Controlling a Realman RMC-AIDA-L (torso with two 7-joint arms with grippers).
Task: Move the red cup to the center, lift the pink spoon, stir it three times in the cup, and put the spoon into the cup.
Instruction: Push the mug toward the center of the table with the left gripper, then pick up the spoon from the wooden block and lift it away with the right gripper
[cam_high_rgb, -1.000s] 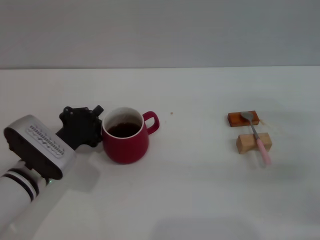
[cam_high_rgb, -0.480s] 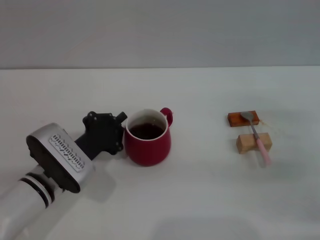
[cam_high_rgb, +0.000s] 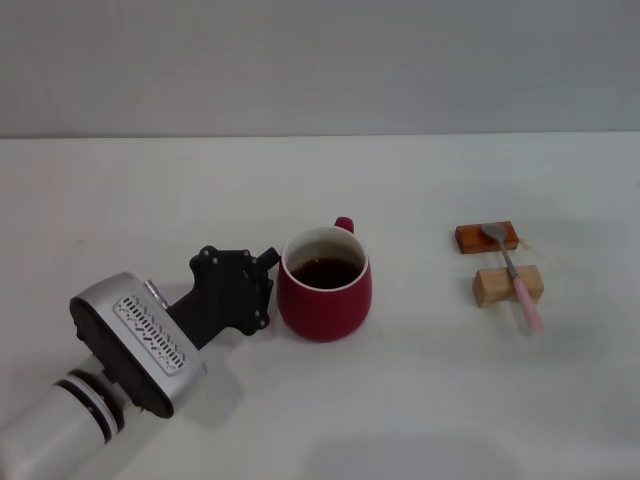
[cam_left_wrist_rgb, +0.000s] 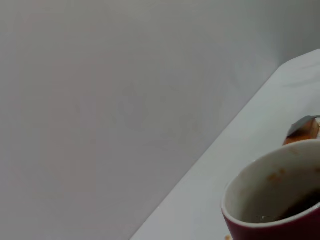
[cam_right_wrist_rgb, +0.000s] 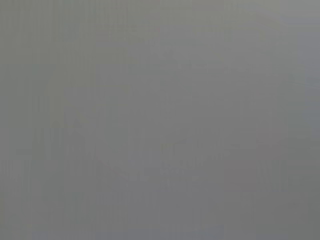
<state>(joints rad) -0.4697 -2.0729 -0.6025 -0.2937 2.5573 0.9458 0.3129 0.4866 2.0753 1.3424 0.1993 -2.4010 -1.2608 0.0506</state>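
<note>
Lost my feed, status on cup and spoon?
Left pincer against red cup, mid-table. Right arm unseen. Pink spoon untouched on wooden blocks. Path clear.

I can read no text, label, brand, number or sign in any of my views. The silver plate on the left arm's wrist housing (cam_high_rgb: 150, 336) carries rows of small marks, but they are too fine for me to make out as letters or digits.
</note>
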